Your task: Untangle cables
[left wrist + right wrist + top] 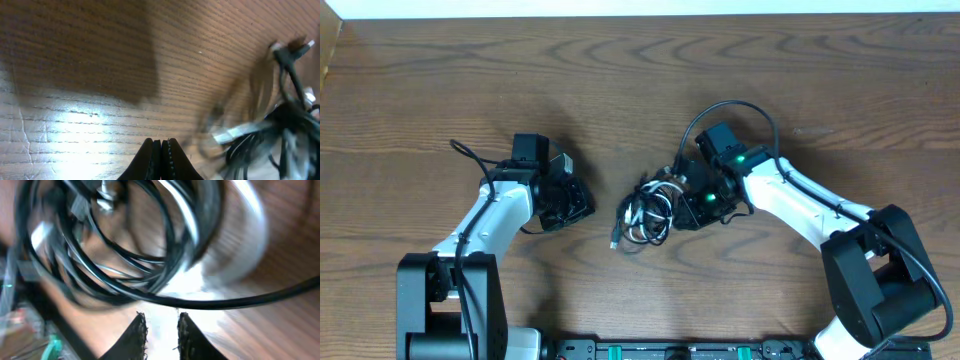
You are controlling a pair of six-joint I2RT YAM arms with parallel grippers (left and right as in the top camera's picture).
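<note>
step in hand: the very start, by my reading. the cables (645, 212) lie in one knotted clump at the centre of the overhead frame, black loops wound with a white one. a plug end (614, 243) pokes out at the clump's lower left. nothing is pulled free yet.

right claw (684, 197): at the right edge of the clump, nosed into it. in the right wrist view the right claw (161, 330) is spread a little, with nothing between its tips. blurred black loops fill the upper left of that frame, and one black strand crosses just above the tips; cannot tell whose it is.

left claw (578, 203): left of the clump, apart from it, low over the wood. in the left wrist view the left claw (161, 150) is pressed together and empty, with the clump blurred at the right edge of the frame.

next move, a guess: the right claw should take one outer loop or a plug end, not the whole mass. the left claw must spread before it can pin the other side.

surface: brown wood-grain table (620, 80), with a glare patch in both wrist views.

room: only a pale strip (620, 8) along the top edge of the overhead frame; cannot tell what it is.
</note>
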